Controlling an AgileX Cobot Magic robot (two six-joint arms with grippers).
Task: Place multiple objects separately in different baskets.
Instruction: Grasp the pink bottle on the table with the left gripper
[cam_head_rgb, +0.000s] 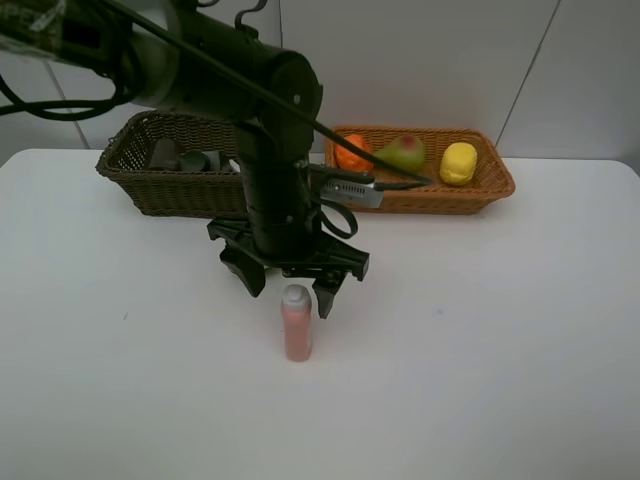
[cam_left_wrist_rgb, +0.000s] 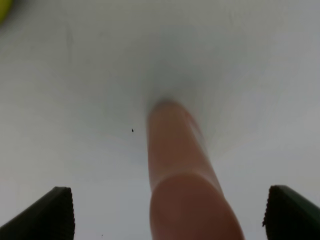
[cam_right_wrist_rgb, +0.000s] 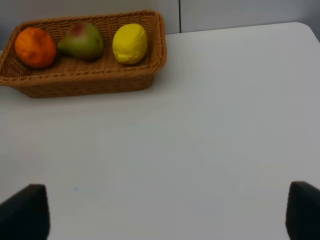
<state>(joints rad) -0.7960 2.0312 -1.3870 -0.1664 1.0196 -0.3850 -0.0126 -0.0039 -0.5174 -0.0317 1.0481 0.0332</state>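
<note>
White tabletop fills my high view: behind the small pink bottle (cam_head_rgb: 297, 322), still standing loose, the orange-tan basket (cam_head_rgb: 490, 186) already holds orange (cam_head_rgb: 352, 150), pear (cam_head_rgb: 405, 153) and lemon (cam_head_rgb: 458, 163), and the dark basket (cam_head_rgb: 170, 192) holds dim items. My left wrist view shows the left gripper (cam_left_wrist_rgb: 170, 212) spread wide around that bottle, not touching. My right wrist view shows the right gripper (cam_right_wrist_rgb: 167, 212) released and empty, well away from the orange-tan basket; I judge two objects remain.

The left arm reaches to the middle, wrist pointing straight down, its pincer (cam_head_rgb: 293, 283) spread wide just above the desk (cam_head_rgb: 480, 340). The right pincer (cam_right_wrist_rgb: 165, 212) also stands wide open, both dark fingertips (cam_right_wrist_rgb: 25, 212) apart
</note>
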